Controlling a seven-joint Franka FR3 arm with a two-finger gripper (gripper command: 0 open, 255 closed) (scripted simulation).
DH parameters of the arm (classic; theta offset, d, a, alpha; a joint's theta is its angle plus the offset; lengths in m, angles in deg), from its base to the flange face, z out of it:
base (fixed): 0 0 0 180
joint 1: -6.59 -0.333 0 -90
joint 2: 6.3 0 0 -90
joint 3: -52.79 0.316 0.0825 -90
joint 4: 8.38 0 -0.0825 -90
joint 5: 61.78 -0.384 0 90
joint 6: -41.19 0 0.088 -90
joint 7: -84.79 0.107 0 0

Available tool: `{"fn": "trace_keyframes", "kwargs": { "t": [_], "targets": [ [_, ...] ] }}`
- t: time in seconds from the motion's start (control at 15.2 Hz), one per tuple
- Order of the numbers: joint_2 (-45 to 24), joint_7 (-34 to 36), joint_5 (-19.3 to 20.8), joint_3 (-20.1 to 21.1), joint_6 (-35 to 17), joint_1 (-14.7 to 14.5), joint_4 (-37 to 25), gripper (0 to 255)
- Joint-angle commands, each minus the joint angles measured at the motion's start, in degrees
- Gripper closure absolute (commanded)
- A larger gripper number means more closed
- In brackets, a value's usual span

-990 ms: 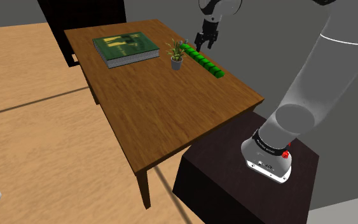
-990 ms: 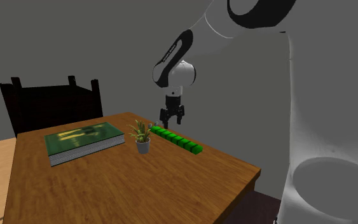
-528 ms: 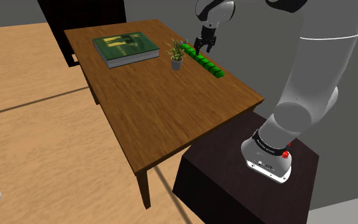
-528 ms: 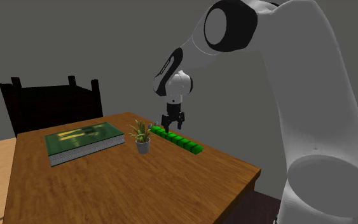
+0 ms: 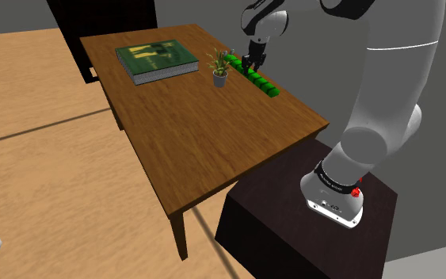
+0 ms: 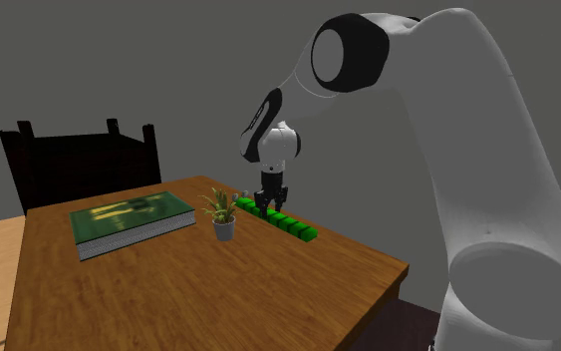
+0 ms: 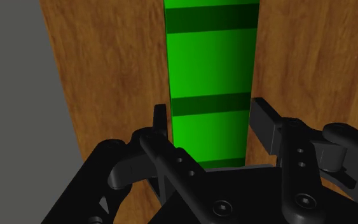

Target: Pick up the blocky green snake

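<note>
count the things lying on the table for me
3: a green book at the shoulder view's upper left of the table, a small potted plant right of it, and the blocky green snake beside the plant, between the fingers. None looks hidden.

- Arching in from the right with the big white arm (image 6: 487,199), black gripper (image 6: 271,202) right down at the blocky green snake (image 6: 290,225), towards its far end.
- Stretched out flat and straight by the right edge of the wooden table (image 6: 198,289).
- Just left of the snake: small potted plant (image 6: 223,216), upright.
- Further left: green book (image 6: 134,220), lying flat.
- Behind the table: dark chair (image 6: 79,165) against a grey wall (image 6: 119,60).
</note>
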Motion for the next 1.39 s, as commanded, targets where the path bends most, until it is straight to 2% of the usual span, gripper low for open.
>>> {"fn": "trace_keyframes", "kwargs": {
  "t": [0.0,0.53,1.32],
  "targets": [
    [-0.06,0.02,-0.03,0.03,-0.12,-0.02,0.04,255],
    [-0.07,-0.05,-0.05,0.01,-0.13,0.03,0.04,255],
    [5.03,1.62,2.29,-1.18,7.06,-0.76,-2.31,255]
  ]
}}
